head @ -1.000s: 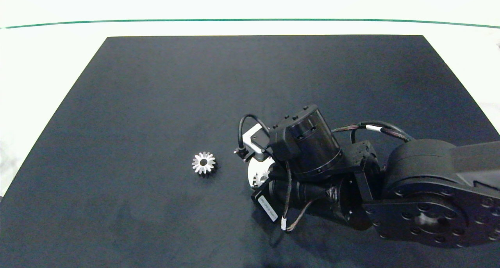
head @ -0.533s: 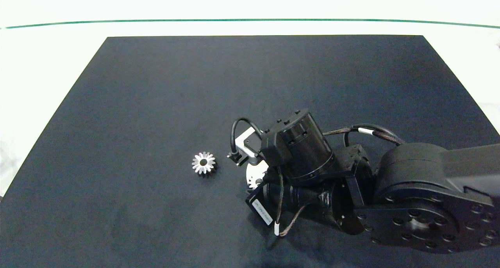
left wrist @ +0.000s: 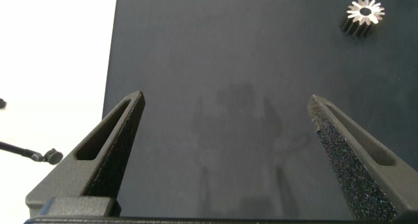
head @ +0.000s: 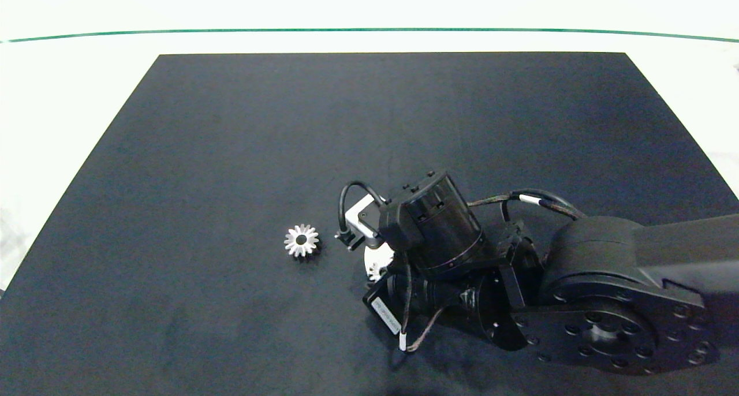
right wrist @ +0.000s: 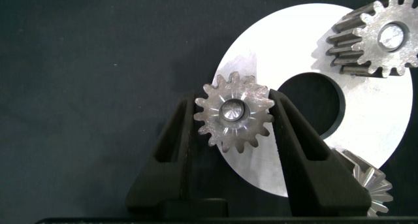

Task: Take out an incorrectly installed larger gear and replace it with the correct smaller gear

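Right pincer is down over the flat silver metal disc with the round centre hole, and I've got its two grey fingers pressed against opposite sides of the smaller gear, the little silver spur gear with the flat face. It's clamped, teeth touching both pads. That gear sits at the disc's rim, half over the plate and half over the black mat, with a round pin end showing in its bore.

Two more gears share the disc: a silver gear with blunt teeth and dark flanks across the centre hole from my grip, and a bevelled silver gear only partly in sight at the rim.

From overhead, the right arm comes in from 3 o'clock and its wrist covers nearly all of the disc, leaving only a sliver of plate visible. The larger gear, the silver starburst one with long pointed teeth and a small dark bore, lies loose and flat on the mat at 9 o'clock from the disc, clear of the arm and touching nothing.

Left pincer hangs wide open and empty above the mat's edge, where black meets the white surface.
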`<action>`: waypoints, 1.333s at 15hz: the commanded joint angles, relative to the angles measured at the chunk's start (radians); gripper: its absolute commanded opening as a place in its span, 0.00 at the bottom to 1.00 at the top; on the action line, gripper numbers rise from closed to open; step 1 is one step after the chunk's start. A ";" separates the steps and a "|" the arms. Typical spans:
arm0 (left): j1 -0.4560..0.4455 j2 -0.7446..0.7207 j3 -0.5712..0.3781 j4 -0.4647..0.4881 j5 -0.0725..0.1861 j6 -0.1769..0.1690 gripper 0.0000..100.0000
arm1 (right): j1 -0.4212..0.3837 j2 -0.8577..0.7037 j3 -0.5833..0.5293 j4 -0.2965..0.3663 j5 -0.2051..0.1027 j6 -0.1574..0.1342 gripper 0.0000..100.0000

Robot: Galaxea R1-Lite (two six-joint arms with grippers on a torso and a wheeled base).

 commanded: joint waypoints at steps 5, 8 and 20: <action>0.000 -0.009 0.006 0.000 0.002 0.001 1.00 | -0.001 0.006 -0.004 -0.003 -0.015 -0.006 1.00; 0.000 -0.009 0.006 0.000 0.002 0.001 1.00 | -0.002 -0.003 -0.005 -0.001 -0.015 0.000 1.00; 0.112 -0.017 0.008 0.002 0.002 -0.006 1.00 | -0.183 -0.303 0.168 0.076 -0.099 0.114 1.00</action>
